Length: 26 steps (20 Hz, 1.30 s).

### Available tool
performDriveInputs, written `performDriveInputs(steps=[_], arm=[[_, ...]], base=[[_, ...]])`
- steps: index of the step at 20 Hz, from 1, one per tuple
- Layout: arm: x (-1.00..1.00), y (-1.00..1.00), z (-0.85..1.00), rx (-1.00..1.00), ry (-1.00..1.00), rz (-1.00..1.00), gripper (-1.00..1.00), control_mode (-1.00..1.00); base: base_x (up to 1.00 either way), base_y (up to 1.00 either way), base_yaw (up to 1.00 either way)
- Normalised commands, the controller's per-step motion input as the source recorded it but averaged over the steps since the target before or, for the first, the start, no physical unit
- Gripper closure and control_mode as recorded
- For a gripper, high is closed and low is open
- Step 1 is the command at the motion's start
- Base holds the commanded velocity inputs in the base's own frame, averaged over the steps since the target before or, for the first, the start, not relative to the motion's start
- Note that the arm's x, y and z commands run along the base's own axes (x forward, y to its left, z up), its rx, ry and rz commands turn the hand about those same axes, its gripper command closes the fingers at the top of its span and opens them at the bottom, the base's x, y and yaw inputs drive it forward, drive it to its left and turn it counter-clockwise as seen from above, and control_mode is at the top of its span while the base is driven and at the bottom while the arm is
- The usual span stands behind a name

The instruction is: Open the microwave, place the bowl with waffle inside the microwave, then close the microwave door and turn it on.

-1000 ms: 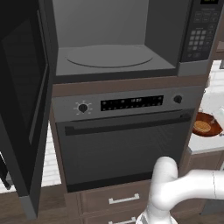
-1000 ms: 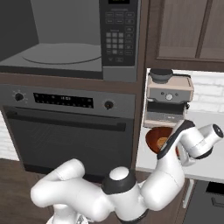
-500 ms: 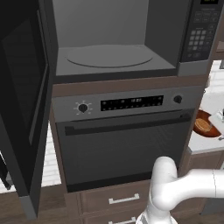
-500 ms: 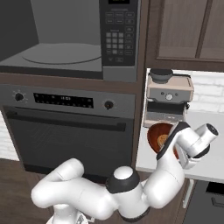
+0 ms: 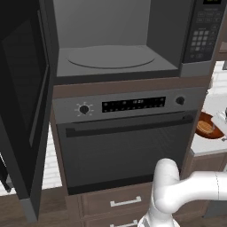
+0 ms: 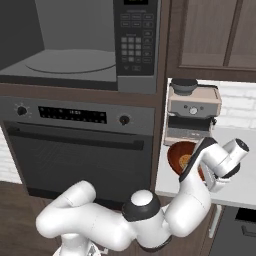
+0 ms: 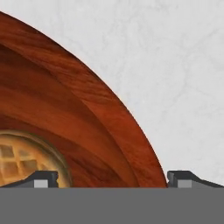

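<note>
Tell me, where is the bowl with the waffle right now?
The bowl sits on the white counter right of the oven, just before the coffee machine, with the waffle inside.

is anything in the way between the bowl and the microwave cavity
Nothing visible blocks it. The microwave door is swung wide open to the left, and the cavity of the microwave holds just its turntable. The bowl sits on the counter to the right, below cavity height.
</note>
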Motion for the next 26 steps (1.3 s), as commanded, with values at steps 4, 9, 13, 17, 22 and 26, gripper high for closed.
performDriveInputs(steps=[4,9,13,17,22,26], arm=[[0.03,0.03,0.00,0.00,-0.03,0.00,-1.00,-1.00],[0.01,0.01,0.01,0.00,-0.02,0.00,-1.00,-1.00],[0.00,-0.07,0.02,0.00,0.00,0.00,-1.00,-1.00],[0.00,-0.02,0.00,0.00,0.00,0.00,-1.00,-1.00],[0.00,0.00,0.00,0.00,-0.05,0.00,1.00,-1.00],[0.01,0.00,0.00,0.00,-0.09,0.00,1.00,-1.00]], base=[[0.00,0.00,0.00],[0.00,0.00,0.00],[0.00,0.00,0.00],[0.00,0.00,0.00],[0.00,0.00,0.00],[0.00,0.00,0.00]])
